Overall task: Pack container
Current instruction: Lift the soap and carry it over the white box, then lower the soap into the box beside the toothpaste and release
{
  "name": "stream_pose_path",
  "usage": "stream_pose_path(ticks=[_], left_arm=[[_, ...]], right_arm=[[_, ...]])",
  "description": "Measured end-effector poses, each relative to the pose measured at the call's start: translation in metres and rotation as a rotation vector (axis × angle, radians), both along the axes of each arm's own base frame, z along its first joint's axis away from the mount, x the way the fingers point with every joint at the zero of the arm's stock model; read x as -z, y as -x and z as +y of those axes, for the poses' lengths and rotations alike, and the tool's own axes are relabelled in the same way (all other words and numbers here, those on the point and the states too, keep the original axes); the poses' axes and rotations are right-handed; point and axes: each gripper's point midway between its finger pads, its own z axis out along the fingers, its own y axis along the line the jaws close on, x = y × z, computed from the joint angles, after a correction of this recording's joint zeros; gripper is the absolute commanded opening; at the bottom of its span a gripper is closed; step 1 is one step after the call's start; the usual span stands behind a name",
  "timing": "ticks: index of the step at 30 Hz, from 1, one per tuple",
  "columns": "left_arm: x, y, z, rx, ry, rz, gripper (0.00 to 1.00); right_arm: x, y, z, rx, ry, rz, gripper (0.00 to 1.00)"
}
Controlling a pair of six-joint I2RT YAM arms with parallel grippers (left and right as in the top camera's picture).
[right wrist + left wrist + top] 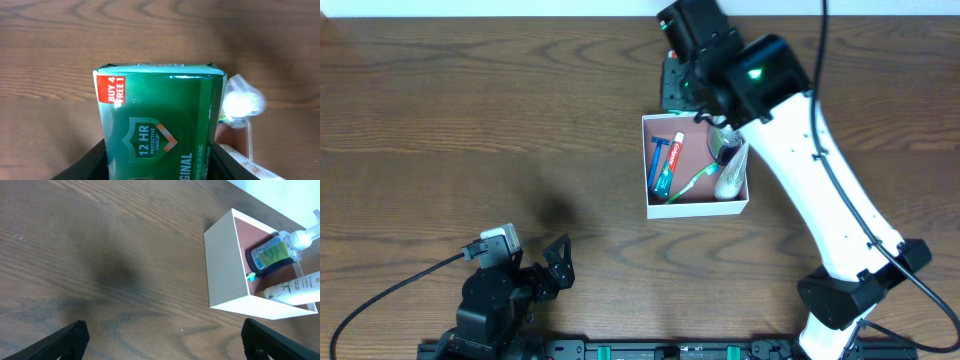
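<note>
Green box (160, 135) gripped by right claw (160, 167) (bottle (242, 102) beside), container (698, 209) near, left claw (165, 335) released.

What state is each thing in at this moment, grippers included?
Square white cardboard container with pinkish-brown inside: open-topped, partly filled.
Green printed cardboard box: gripped, outside the container.
Right gripper: jaws shut on the box.
Left gripper: jaws open, empty.
Green plastic toothbrush: lying inside the container.
Blue plastic razor: lying inside.
White plastic tube: lying inside.
Clear pump bottle: inside.
</note>
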Motion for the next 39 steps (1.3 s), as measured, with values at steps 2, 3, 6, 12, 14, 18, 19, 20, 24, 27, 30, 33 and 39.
stream_pose_path(ticks=[2, 3, 6, 12, 14, 18, 19, 20, 24, 27, 30, 33, 39], left_arm=[[0.0, 0.0, 0.0, 0.0, 0.0, 0.0, 0.98], [0.0, 0.0, 0.0, 0.0, 0.0, 0.0, 0.98], [0.0, 0.0, 0.0, 0.0, 0.0, 0.0, 0.98], [0.0, 0.0, 0.0, 0.0, 0.0, 0.0, 0.98], [0.0, 0.0, 0.0, 0.0, 0.0, 0.0, 0.98], [0.0, 0.0, 0.0, 0.0, 0.0, 0.0, 0.98], [0.0, 0.0, 0.0, 0.0, 0.0, 0.001, 0.98], [0.0, 0.0, 0.0, 0.0, 0.0, 0.0, 0.98], [0.0, 0.0, 0.0, 0.0, 0.0, 0.0, 0.98], [0.0, 0.0, 0.0, 0.0, 0.0, 0.0, 0.98], [0.0, 0.0, 0.0, 0.0, 0.0, 0.0, 0.98], [0.0, 0.0, 0.0, 0.0, 0.0, 0.0, 0.98], [0.0, 0.0, 0.0, 0.0, 0.0, 0.0, 0.98]], right_arm=[[0.013, 0.0, 0.003, 0.011, 0.011, 0.013, 0.4], [0.021, 0.0, 0.004, 0.017, 0.018, 0.022, 0.4], [0.041, 0.001, 0.002, 0.03, 0.049, 0.046, 0.4], [0.07, -0.001, -0.003, 0.058, 0.091, 0.069, 0.4], [0.077, -0.001, -0.004, 0.061, 0.098, 0.072, 0.4], [0.094, -0.002, -0.005, 0.066, 0.11, 0.083, 0.39], [0.097, -0.001, -0.005, 0.067, 0.113, 0.087, 0.39], [0.101, -0.001, -0.006, 0.068, 0.116, 0.09, 0.39], [0.115, -0.001, -0.005, 0.068, 0.119, 0.095, 0.38], [0.123, -0.001, -0.005, 0.069, 0.12, 0.097, 0.38], [0.133, 0.0, -0.006, 0.071, 0.125, 0.105, 0.39], [0.142, 0.002, -0.008, 0.072, 0.133, 0.115, 0.41], [0.161, 0.004, -0.009, 0.072, 0.138, 0.121, 0.4]])
